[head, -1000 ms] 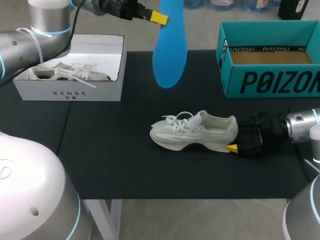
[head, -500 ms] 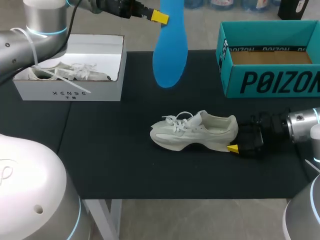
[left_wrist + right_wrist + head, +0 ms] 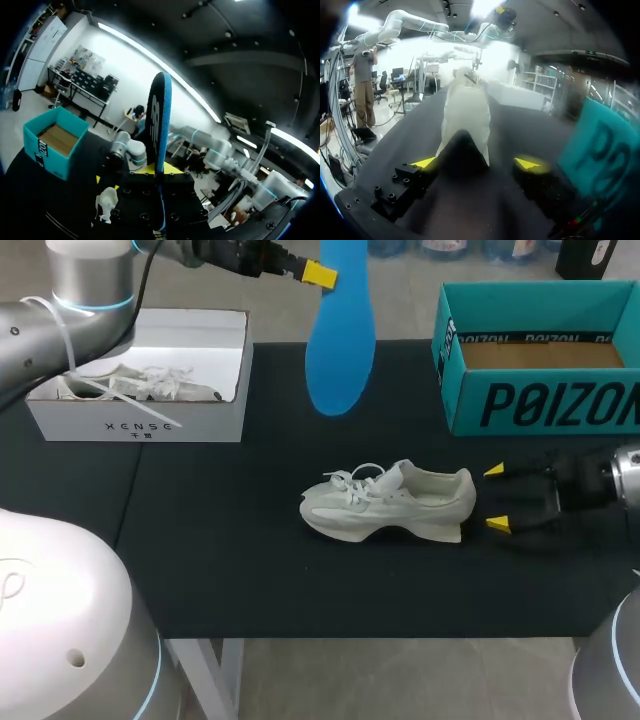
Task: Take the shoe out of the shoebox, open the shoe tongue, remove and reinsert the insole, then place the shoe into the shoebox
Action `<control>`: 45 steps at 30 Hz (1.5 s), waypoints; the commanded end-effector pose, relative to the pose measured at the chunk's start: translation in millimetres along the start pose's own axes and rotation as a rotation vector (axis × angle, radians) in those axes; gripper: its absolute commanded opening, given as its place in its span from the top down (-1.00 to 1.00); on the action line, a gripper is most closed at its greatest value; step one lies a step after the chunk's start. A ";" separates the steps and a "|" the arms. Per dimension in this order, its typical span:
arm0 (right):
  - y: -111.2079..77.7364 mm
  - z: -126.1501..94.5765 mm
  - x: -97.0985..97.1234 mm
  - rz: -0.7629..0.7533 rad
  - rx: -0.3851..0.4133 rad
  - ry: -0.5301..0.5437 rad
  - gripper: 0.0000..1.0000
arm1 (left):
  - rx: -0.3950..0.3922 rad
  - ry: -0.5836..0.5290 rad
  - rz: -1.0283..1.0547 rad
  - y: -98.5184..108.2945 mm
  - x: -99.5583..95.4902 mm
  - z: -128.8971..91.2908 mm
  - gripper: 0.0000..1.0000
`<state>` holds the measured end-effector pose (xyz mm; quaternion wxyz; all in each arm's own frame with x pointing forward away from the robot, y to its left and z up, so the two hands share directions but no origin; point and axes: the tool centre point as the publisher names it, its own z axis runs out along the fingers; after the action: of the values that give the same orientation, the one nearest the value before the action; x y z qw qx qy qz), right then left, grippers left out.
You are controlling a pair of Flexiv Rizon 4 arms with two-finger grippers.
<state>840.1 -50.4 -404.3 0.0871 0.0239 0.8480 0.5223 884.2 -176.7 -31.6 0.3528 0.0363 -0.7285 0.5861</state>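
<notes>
A blue insole (image 3: 340, 340) hangs upright above the back of the black mat, with my left gripper (image 3: 318, 275) shut on its upper end. In the left wrist view the insole (image 3: 159, 130) stands on edge between the fingers. The white shoe (image 3: 390, 502) lies on its sole mid-table, toe pointing left. My right gripper (image 3: 495, 498) stands open just right of the heel, touching nothing. In the right wrist view the shoe (image 3: 466, 112) lies straight ahead of the right gripper (image 3: 474, 163). The open teal shoebox (image 3: 540, 390) sits at the back right.
A white open box (image 3: 140, 425) at the back left holds another pale shoe (image 3: 140, 385). The black mat (image 3: 230, 560) covers the table. The teal box (image 3: 600, 150) is close beside my right arm.
My right gripper has let go of the shoe's heel, opened wide and drawn back a little to the right. The left arm and the insole have stayed in place.
</notes>
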 end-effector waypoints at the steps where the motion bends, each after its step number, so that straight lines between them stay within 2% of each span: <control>1: 24.0 -38.7 6.3 -0.020 0.207 -0.018 -1.00 | 0.000 -0.003 0.000 0.0 0.6 0.7 1.00; 5: 39.6 -62.8 4.4 -0.050 0.391 -0.023 -1.00 | 0.000 -0.003 0.000 0.0 0.6 0.7 1.00; 6: 46.6 -69.3 4.0 -0.065 0.461 -0.021 -1.00 | 0.000 -0.003 0.000 0.0 0.6 0.7 1.00; 7: 49.8 -72.0 3.5 -0.074 0.482 -0.020 -1.00 | 0.000 -0.003 0.000 0.0 0.6 0.7 1.00; 8: 55.5 -76.3 2.5 -0.082 0.541 -0.016 -1.00 | 0.000 -0.003 0.000 0.0 0.6 0.7 1.00; 11: 67.6 -80.6 1.1 -0.109 0.653 -0.010 -1.00 | 0.000 -0.003 0.000 0.0 0.6 0.7 1.00; 19: 90.8 -76.3 -4.7 -0.163 0.853 0.001 -1.00 | 0.000 -0.003 0.000 0.0 0.6 0.7 1.00; 28: 104.3 -62.3 -18.0 -0.217 0.950 0.039 -1.00 | 0.000 -0.003 0.000 0.0 0.6 0.7 1.00; 30: 104.2 -62.4 -19.9 -0.221 1.000 0.048 -1.00 | 0.000 -0.003 0.000 0.0 0.6 0.7 1.00; 45: 98.2 -72.3 -21.5 -0.188 0.977 0.054 -1.00 | 0.000 -0.003 0.000 0.0 0.6 0.7 1.00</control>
<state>843.9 -75.1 -283.2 0.0895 -0.0305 0.9924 0.0792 884.2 -176.7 -31.6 0.3528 0.0364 -0.7284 0.5862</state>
